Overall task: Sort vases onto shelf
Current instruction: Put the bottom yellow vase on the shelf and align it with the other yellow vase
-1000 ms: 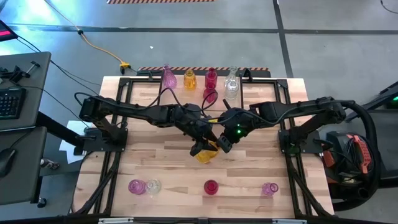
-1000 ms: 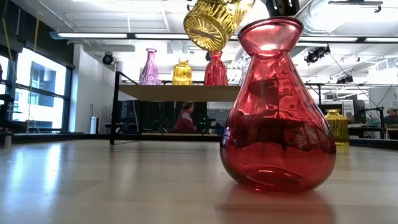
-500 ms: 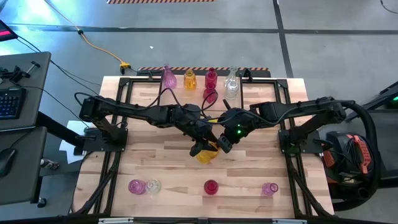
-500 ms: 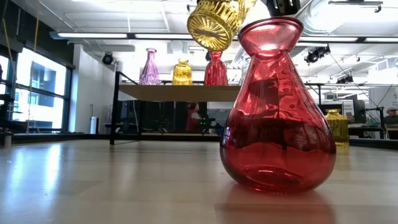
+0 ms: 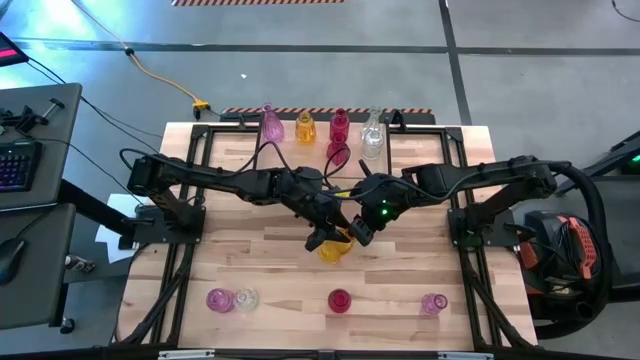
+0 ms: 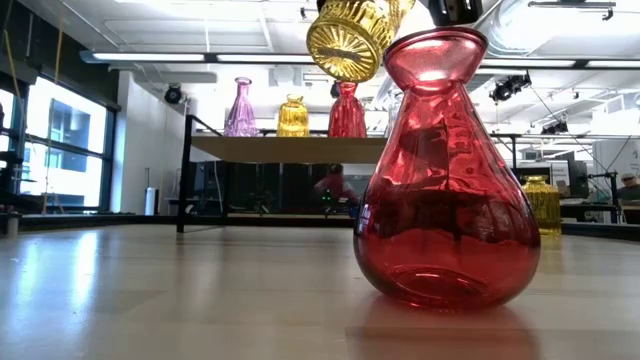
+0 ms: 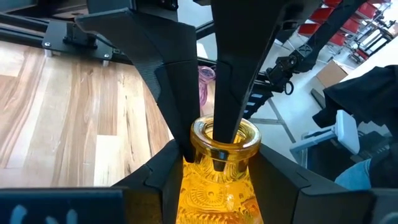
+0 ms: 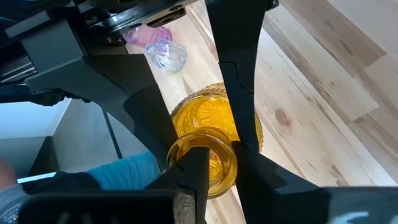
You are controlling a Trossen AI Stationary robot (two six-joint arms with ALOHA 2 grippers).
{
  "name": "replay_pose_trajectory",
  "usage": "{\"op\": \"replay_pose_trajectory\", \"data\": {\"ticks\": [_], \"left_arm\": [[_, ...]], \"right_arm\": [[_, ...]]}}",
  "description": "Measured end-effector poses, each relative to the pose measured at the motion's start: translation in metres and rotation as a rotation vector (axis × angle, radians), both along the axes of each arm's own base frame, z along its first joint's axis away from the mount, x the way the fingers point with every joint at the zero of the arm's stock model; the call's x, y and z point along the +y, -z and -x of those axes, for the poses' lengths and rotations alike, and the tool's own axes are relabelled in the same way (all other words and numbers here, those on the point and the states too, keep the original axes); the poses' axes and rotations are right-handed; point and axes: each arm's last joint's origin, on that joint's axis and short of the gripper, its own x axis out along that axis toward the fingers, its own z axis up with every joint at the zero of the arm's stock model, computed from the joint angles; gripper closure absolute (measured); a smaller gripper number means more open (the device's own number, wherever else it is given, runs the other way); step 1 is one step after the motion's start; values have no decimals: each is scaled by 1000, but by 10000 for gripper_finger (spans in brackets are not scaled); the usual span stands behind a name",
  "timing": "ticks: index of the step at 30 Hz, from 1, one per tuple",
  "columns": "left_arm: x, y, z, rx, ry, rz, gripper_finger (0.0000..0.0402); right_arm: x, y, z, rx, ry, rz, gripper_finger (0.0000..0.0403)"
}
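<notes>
Amber vase [image 5: 333, 247] held in air above table centre, tilted, base visible in low view [image 6: 347, 40]. Left gripper [image 7: 208, 152] not yet closed on its neck: one finger on each side, both outside mouth. Right gripper [image 8: 217, 163] pinches rim, one finger in, one out (both arms meet mid-table). Shelf [image 5: 320, 150] at far table edge carries pink, yellow, red, clear vases in row. Red vase [image 6: 446, 170] upright on table [image 5: 240, 250] near front edge; pink and clear vases alongside.
</notes>
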Motion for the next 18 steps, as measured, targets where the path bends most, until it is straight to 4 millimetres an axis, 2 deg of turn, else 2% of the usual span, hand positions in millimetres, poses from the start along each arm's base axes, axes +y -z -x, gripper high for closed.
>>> {"op": "replay_pose_trajectory", "data": {"ticks": [9, 18], "left_arm": [[0, 1, 1, 13, 21, 9, 258], [0, 1, 1, 25, 19, 11, 259]], "right_arm": [[0, 0, 0, -3, -4, 15, 311], [-1, -1, 2, 1, 10, 8, 318]]}}
